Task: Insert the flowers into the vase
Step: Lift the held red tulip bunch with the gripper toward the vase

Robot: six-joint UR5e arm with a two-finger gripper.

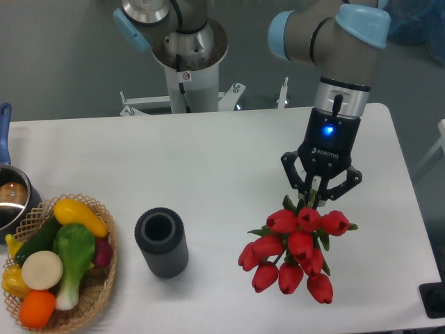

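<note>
— The claw (pixel 319 197) is pinching the stems of the flowers (pixel 295 250), lower right; the vase (pixel 161 242) is standing open at lower centre.

— That bunch (wider than the mouth) is risking snagging the rim and tipping it.

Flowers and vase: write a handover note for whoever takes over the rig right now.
Gripper: shut on the flowers' stems, heads hanging down, at the table's right side.
Vase: upright, mouth empty, left of the flowers and apart from them, beside the basket.
Done: flowers grasped.
Left: carry them over the vase, get the stems into the mouth, release.
</note>
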